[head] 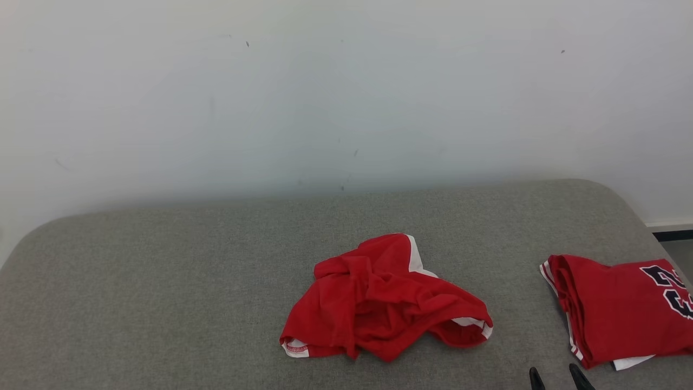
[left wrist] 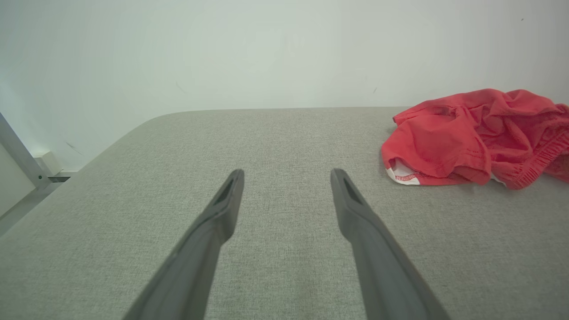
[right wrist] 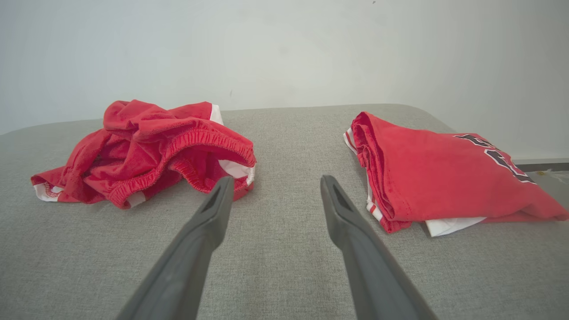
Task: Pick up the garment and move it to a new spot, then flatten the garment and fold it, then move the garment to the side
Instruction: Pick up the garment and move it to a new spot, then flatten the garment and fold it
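**Step 1 ahead: shorts waiting to be picked up**

Head view: the red shorts (head: 379, 298) lie in a crumpled heap near the middle of the grey tabletop (head: 162, 281). They are well apart from a folded red jersey (head: 617, 309) at the right edge. The 2 tips of my right pincer (head: 555, 375) poke in at the bottom, nearer the jersey and touching neither garment.

Left wrist view: my left pincer (left wrist: 286, 178) hovers over bare tabletop, spread wide and holding nothing. The shorts lie off to its right, apart from it.

Right wrist view: my right pincer is also spread wide and empty. It points at the gap between the shorts on the left and the jersey on the right, with 1 finger near the elastic waistband.

I judge the pick-up has not begun. The next move calls for swinging a pincer onto a raised fold or the waistband, closing there and lifting toward the bare left side, clear of the jersey. Nothing sits in a container; both garments lie straight on the tabletop.
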